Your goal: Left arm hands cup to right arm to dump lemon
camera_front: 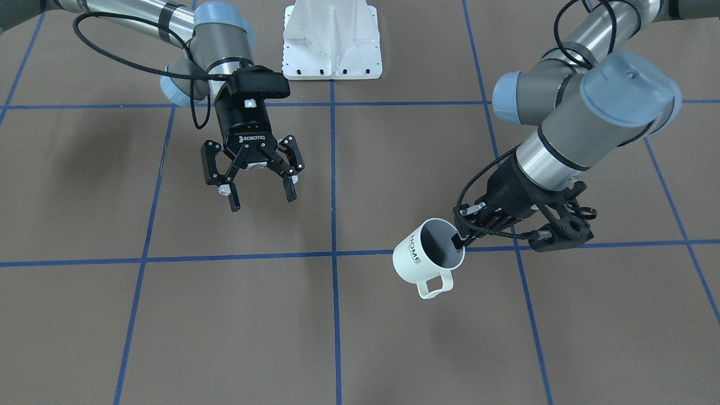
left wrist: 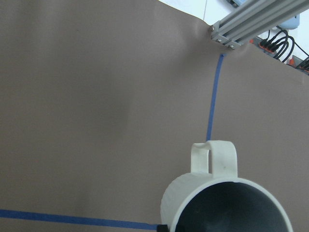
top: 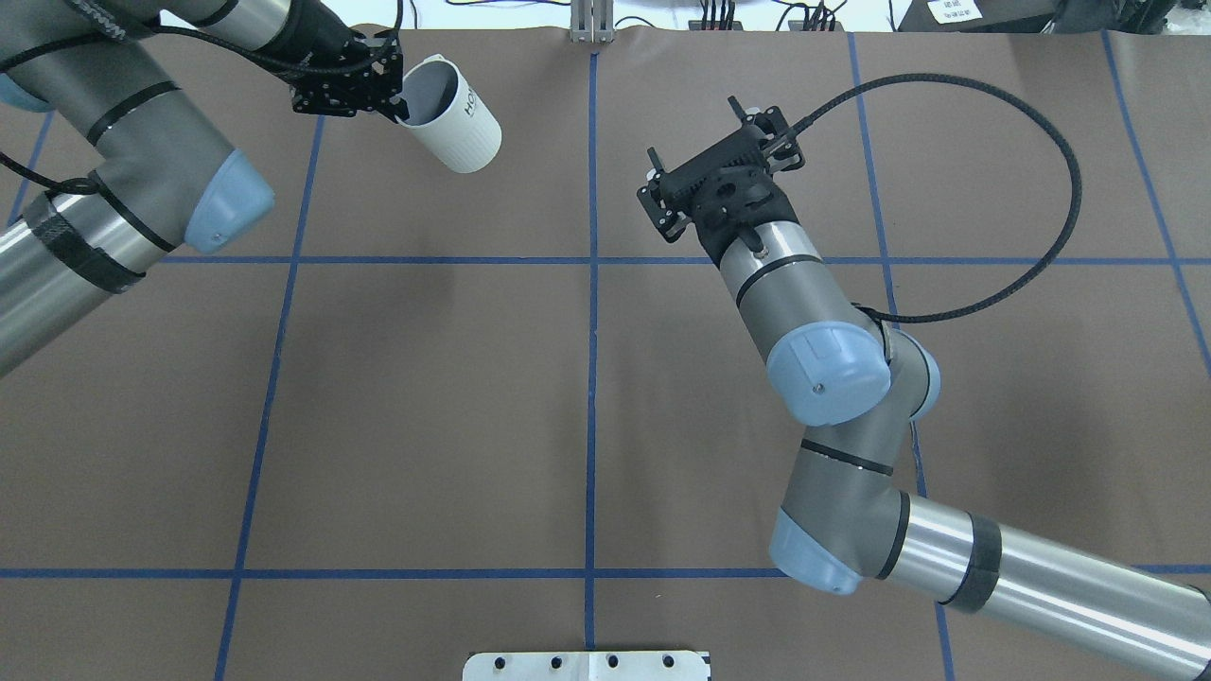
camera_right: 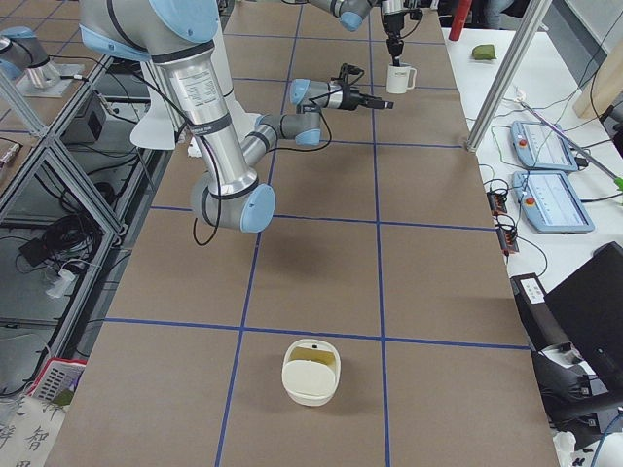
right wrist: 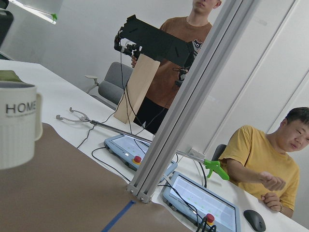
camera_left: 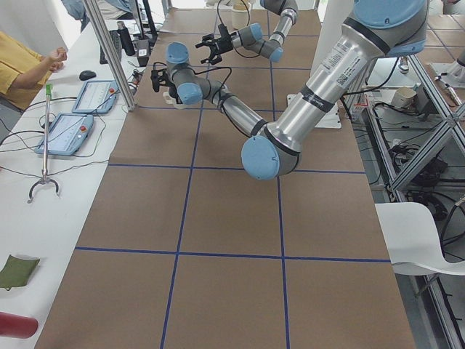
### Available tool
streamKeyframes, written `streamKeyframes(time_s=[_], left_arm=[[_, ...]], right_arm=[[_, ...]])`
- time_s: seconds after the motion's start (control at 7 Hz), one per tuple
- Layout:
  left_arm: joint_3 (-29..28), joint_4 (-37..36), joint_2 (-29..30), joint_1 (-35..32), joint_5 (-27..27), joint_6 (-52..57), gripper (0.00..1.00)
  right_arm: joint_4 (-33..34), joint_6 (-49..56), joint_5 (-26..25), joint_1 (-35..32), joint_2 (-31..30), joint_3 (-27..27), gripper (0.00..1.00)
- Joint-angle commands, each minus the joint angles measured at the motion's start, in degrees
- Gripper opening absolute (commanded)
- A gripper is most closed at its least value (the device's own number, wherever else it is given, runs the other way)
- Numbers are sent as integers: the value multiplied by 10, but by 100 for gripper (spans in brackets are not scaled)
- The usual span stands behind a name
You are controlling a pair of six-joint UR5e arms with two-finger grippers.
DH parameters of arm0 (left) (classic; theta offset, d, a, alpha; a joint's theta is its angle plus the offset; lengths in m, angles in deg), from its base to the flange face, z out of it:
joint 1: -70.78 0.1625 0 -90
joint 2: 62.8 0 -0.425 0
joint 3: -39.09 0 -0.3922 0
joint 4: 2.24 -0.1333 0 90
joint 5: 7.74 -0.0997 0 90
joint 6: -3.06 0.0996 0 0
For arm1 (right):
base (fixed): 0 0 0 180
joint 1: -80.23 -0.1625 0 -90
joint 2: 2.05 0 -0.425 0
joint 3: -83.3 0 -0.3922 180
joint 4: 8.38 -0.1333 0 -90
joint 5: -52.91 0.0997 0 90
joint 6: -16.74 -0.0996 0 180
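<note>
1. The left gripper [camera_front: 458, 241] is closed on the rim of the cup [camera_front: 419, 264]. One finger [camera_front: 454, 242] reaches down inside the grey mouth, pinching the wall at the cup's 2 o'clock edge in the front-facing view.
2. In the overhead view the cup hangs toward 11 o'clock over the table [camera_front: 394, 169], at the far side from the robot's base.
3. In the front-facing view the handle [camera_front: 434, 287] points to 6 o'clock, and the "HOME" lettering [camera_front: 415, 250] faces 9 o'clock.
4. The cup looks upright in the right side view. Its base is clear of the table.
5. The right gripper [camera_front: 263, 201] hangs wide open with nothing between its fingers. It is well apart from the cup, at the cup's 9 o'clock in the front-facing view.
6. I cannot tell whether the lemon lies in the cup.
7. A white tub [camera_right: 310, 391] stands on the table at 6 o'clock in the right side view, well apart from both arms.
</note>
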Motion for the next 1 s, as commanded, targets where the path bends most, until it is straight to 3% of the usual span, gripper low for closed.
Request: streamKeyframes(time_s=[0.0, 0.43, 0.86], left_arm=[[24, -13, -45, -16, 0, 67, 0], [114, -100, -149, -51, 0, 232, 0], [128, -104, -265, -73, -4, 432, 0]], right_arm=[[99, -56, 143, -88, 1, 9, 95], [184, -112, 412, -215, 0, 10, 99], [259, -103, 572, -292, -17, 8, 100]])
